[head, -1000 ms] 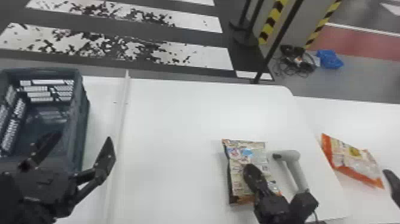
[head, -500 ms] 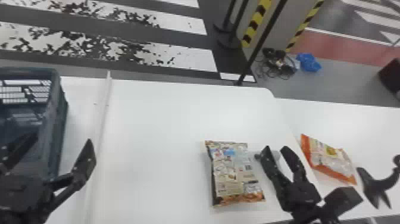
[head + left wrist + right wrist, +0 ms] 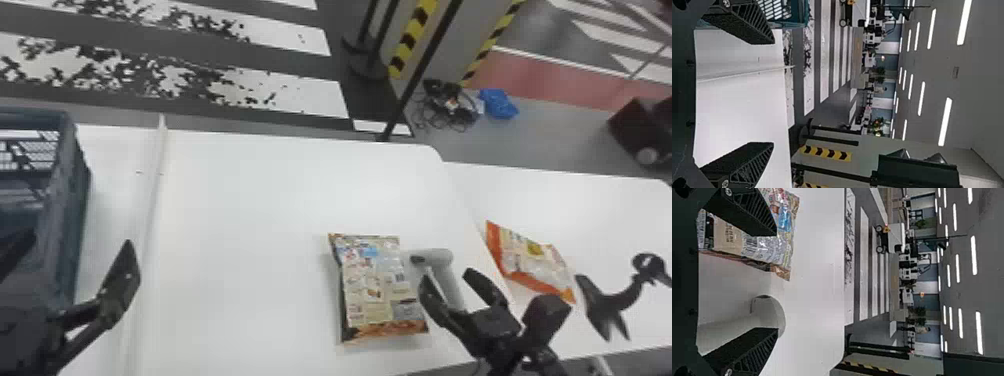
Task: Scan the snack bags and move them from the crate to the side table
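The right gripper (image 3: 446,274) has been drawn off the bag (image 3: 375,285) and is now found at the scanner (image 3: 440,257), its fingers spread around the handle with no grip taken. The bag has been left lying flat on the table (image 3: 275,200), beside the scanner, and no shift in its position on the table is noted. The left gripper (image 3: 80,237) is parked by the crate (image 3: 75,175), fingers apart and nothing held. An orange bag (image 3: 535,260) is seen on the side table (image 3: 525,192). From this it is judged that placing has been finished and scanning is next: the scanner is to be gripped, and its head should then be turned to the bag's barcode.
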Controlling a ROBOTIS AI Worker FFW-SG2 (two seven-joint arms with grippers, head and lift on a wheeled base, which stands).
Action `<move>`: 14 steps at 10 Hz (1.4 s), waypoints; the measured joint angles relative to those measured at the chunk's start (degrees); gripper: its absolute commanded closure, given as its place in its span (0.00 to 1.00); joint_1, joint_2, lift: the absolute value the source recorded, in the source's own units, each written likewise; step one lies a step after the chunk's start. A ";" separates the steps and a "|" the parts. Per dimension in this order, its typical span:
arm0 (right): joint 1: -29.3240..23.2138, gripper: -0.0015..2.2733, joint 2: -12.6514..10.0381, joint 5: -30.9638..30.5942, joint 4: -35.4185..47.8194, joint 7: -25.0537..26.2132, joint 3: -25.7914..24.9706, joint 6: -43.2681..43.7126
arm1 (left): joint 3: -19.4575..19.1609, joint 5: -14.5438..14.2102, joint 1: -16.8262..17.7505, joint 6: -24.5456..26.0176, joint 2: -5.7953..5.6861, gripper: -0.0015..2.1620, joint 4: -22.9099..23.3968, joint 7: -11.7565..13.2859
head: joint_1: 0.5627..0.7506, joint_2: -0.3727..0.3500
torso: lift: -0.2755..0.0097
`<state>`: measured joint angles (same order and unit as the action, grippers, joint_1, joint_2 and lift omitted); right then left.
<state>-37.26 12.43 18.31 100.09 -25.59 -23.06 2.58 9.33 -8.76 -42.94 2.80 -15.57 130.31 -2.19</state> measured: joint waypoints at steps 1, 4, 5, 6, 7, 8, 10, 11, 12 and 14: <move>1.38 0.03 0.95 -0.05 -2.71 -1.36 -0.04 -1.63 | 0.00 0.00 -0.26 -0.63 -0.06 0.03 -0.22 0.15 | 0.70 0.03 | 0.66; 4.52 0.03 3.11 -0.79 -8.63 -1.57 0.02 -2.54 | -0.01 -0.02 -0.86 -1.18 -0.08 0.03 -0.32 0.62 | 0.70 0.03 | 0.66; 5.61 0.03 3.88 -1.06 -10.32 -1.57 0.05 -2.55 | 0.02 0.01 -0.91 -1.19 -0.14 0.03 -0.32 0.77 | 0.70 0.03 | 0.66; 7.00 0.07 4.65 -1.67 -12.28 -1.57 0.22 -2.74 | 0.06 0.04 -0.92 -1.12 -0.16 0.03 -0.32 0.88 | 0.70 0.03 | 0.66; 8.40 0.32 5.53 -2.41 -14.14 -1.58 0.53 -3.50 | 0.07 0.05 -0.92 -1.08 -0.17 0.03 -0.32 0.90 | 0.70 0.03 | 0.66; 9.86 0.73 6.49 -2.92 -16.06 -1.98 0.78 -4.72 | 0.12 0.06 -0.92 -1.08 -0.17 0.03 -0.27 0.94 | 0.70 0.03 | 0.66; 11.91 0.98 7.45 -2.89 -18.91 -2.17 0.83 -6.69 | 0.38 0.19 -0.82 -1.01 -0.10 0.03 -0.24 0.96 | 0.70 0.03 | 0.66; 12.04 0.98 7.46 -2.70 -19.15 -1.98 0.59 -6.51 | 0.56 0.23 -0.58 -0.91 -0.08 0.03 -0.24 0.96 | 0.70 0.03 | 0.66; 11.59 0.99 7.25 -2.27 -18.83 -1.00 0.22 -5.72 | 0.82 0.23 -0.33 -0.78 -0.06 0.03 -0.24 0.89 | 0.70 0.03 | 0.66; 8.47 0.99 4.65 -0.85 -14.23 3.39 -1.45 -4.91 | 1.11 0.20 0.00 -0.76 -0.01 0.03 -0.42 1.00 | 0.70 0.03 | 0.66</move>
<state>-28.80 17.08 17.45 85.86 -22.20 -24.51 -2.33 10.44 -8.56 -42.94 2.04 -15.57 129.90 -1.20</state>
